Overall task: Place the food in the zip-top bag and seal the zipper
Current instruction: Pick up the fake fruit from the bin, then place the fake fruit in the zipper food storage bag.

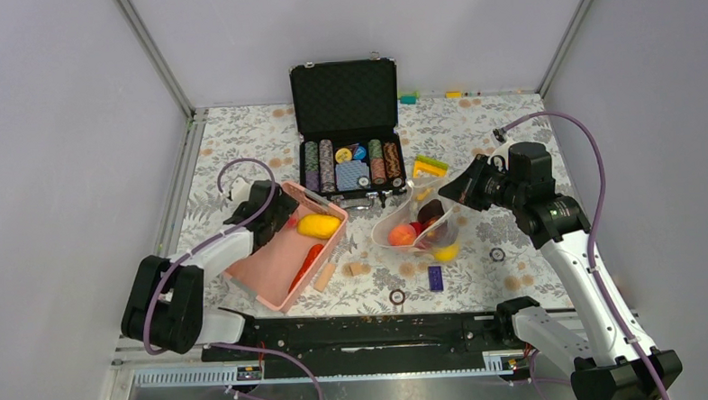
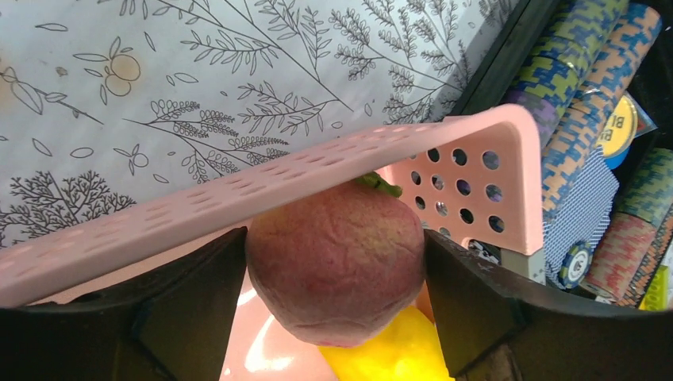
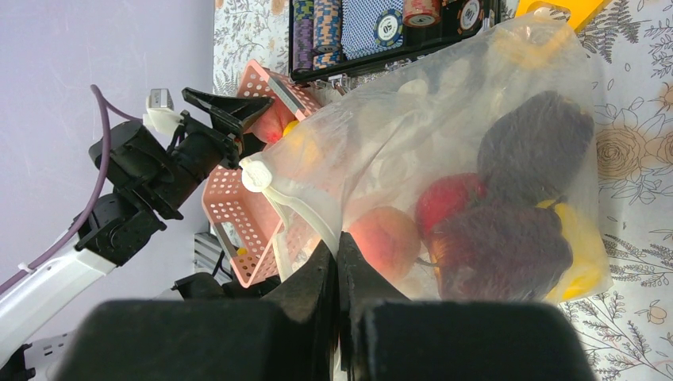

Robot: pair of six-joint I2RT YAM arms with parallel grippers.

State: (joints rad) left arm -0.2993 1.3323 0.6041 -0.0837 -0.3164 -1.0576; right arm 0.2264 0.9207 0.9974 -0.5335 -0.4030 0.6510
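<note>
The left gripper [image 2: 337,279] is closing around a reddish toy fruit [image 2: 333,254] just inside the pink basket [image 2: 238,198] rim, while the right gripper [image 3: 338,266] pinches the zip-top bag [image 3: 444,135] at its mouth edge.

Left hand [image 2: 337,278], right hand [image 3: 339,270]: closing, clenched

Pink plastic lattice basket [image 1: 272,267] sits left on the floral-print surface [image 1: 240,142], with a yellow toy fruit [image 1: 319,225] in its far end. Left end effector [image 1: 283,210] is closing around a reddish round toy fruit [image 2: 333,278] inside that far corner. Clear dotted zip-top bag [image 1: 389,227] lies right of it, just in front of the open black chip case [image 1: 346,92], peach toy fruit [image 1: 402,236] inside, right end effector [image 1: 449,194] clamped on its edge.
</note>
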